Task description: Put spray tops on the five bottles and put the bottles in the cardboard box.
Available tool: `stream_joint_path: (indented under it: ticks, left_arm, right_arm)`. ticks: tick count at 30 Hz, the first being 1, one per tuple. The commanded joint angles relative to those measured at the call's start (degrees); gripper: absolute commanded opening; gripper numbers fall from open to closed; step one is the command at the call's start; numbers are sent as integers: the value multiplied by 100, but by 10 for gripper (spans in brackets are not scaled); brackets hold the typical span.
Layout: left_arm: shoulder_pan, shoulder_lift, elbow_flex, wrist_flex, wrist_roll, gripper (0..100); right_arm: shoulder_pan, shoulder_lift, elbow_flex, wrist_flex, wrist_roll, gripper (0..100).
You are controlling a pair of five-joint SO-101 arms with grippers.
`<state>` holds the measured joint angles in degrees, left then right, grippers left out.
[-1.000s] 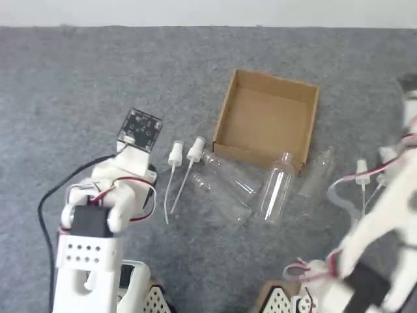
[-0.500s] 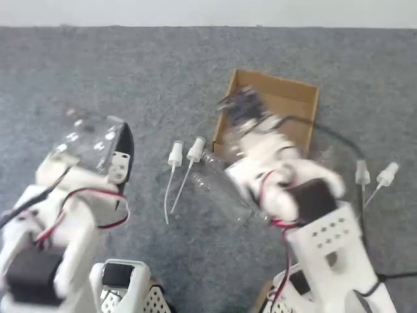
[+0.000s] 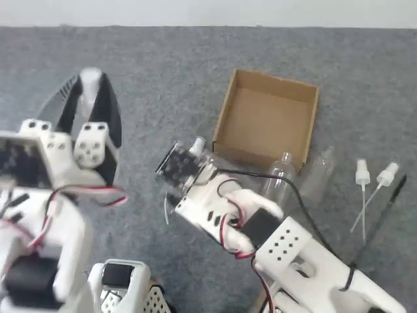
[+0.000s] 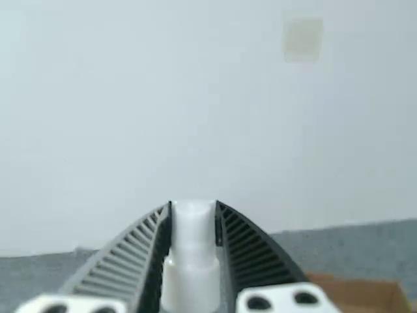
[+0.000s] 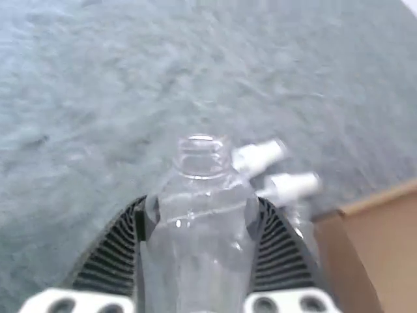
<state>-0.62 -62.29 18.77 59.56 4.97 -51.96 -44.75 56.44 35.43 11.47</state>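
My left gripper (image 3: 91,79) is raised at the left of the table, shut on a white spray top (image 4: 193,241) that stands upright between its fingers. My right gripper (image 5: 202,215) is at mid-table, in front of the cardboard box (image 3: 225,117), shut on a clear open-necked bottle (image 5: 199,195). Just past that bottle's neck lie two more spray tops (image 5: 257,153). Two other clear bottles (image 3: 280,175) lie by the near wall of the box.
Two spray tops (image 3: 362,175) with long tubes lie on the grey carpet at the far right. The right arm's body (image 3: 287,248) stretches across the lower middle. The box stands open.
The left arm has lifted its gripper up and back with the spray top in it. The right arm has swung from the far right over to the bottles at mid-table.
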Motion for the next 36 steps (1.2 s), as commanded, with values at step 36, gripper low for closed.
stream_joint_path:
  ticks: [36]
  left_arm:
    - [-79,-79,1560,-1873,853,11]
  right_arm:
    - [-163,-251,316,-936,-88,6]
